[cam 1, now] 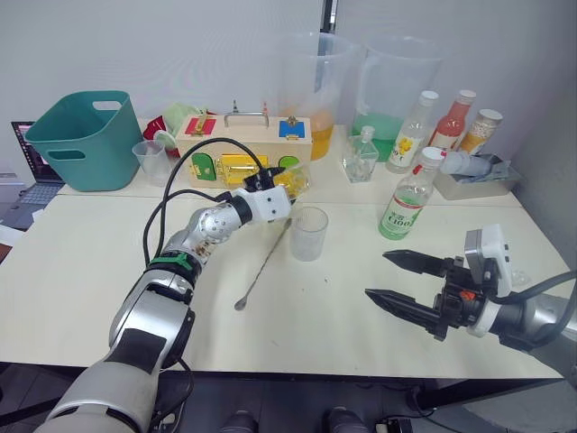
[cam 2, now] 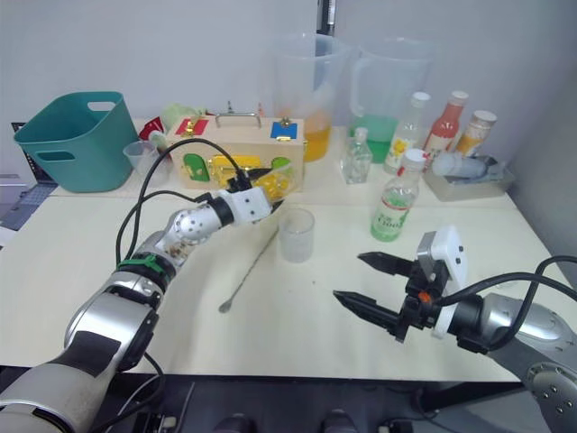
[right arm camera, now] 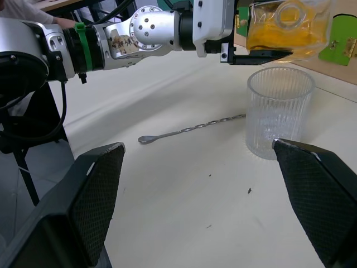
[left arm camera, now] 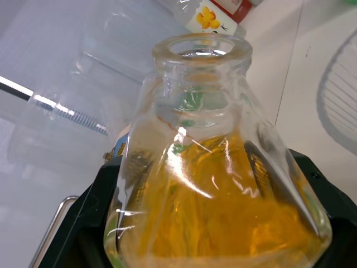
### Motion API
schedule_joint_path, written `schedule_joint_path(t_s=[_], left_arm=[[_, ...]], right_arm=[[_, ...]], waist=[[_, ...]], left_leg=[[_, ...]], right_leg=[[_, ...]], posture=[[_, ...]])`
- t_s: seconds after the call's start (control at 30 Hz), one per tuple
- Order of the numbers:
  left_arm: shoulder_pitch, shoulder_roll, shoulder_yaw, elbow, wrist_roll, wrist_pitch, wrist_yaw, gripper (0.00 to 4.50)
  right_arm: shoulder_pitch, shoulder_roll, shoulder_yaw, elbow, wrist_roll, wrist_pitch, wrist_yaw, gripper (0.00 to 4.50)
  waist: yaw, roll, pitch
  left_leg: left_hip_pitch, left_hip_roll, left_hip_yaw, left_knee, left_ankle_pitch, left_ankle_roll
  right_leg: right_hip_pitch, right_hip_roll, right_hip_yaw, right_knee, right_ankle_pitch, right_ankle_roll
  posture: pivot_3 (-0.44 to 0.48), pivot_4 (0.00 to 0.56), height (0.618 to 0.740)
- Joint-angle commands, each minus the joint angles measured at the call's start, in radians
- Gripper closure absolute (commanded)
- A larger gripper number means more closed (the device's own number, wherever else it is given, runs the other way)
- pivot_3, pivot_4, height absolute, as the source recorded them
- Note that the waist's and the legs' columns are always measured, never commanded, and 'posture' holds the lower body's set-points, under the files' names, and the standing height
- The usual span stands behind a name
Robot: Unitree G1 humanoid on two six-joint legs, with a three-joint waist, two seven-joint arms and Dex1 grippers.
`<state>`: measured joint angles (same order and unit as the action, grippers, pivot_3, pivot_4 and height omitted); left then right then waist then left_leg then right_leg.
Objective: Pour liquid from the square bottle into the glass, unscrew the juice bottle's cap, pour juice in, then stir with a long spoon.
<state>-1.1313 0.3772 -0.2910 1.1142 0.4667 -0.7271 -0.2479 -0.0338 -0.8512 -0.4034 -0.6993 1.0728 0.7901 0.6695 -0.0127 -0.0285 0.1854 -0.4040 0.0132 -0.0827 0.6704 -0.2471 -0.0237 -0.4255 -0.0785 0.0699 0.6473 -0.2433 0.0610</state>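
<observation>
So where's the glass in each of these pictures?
Left eye: the glass stands mid-table, just right of the left gripper.
Right eye: mid-table again, left of the juice bottle.
Left wrist: I can't make it out behind the square bottle.
Right wrist: upper right, under that bottle.
Shared landmark: the long spoon beside it.

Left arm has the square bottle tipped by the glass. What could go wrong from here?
The square bottle mouth sits beside the glass rim rather than plainly over it, so the orange liquid may spill onto the table. The long spoon lies close to the glass; lowering the left gripper might knock either.
</observation>
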Motion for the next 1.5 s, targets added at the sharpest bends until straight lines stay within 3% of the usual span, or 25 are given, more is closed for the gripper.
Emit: schedule_joint_path(t_s=[0.03, 0.77, 1.5], left_arm=[[-0.083, 0.024, 0.002, -0.026, 0.028, -0.059, 0.108, 1.69], [-0.117, 0.057, -0.157, -0.025, 0.280, -0.108, 0.442, 1.69], [-0.177, 0.081, -0.288, -0.013, 0.465, -0.049, 0.680, 1.69]], right_arm=[[0.019, -0.007, -0.014, -0.021, -0.013, -0.027, 0.008, 0.00], [0.023, -0.002, 0.004, -0.018, -0.047, -0.040, 0.002, 0.00], [-0.010, 0.009, 0.026, -0.015, -0.042, -0.043, -0.025, 0.00]], waist=[[0.000, 0.000, 0.000], [0.000, 0.000, 0.000], [0.001, 0.000, 0.000]], left_leg=[[0.000, 0.000, 0.000, 0.000, 0.000, 0.000], [-0.001, 0.000, 0.000, 0.002, 0.000, 0.000], [-0.002, 0.000, 0.000, 0.006, 0.000, 0.000]], right_leg=[[0.000, 0.000, 0.000, 0.000, 0.000, 0.000], [0.000, 0.000, 0.000, 0.001, 0.000, 0.001], [0.000, 0.000, 0.000, 0.001, 0.001, 0.002]], posture=[[0.000, 0.150, 0.740], [0.000, 0.150, 0.740], [0.000, 0.150, 0.740]])
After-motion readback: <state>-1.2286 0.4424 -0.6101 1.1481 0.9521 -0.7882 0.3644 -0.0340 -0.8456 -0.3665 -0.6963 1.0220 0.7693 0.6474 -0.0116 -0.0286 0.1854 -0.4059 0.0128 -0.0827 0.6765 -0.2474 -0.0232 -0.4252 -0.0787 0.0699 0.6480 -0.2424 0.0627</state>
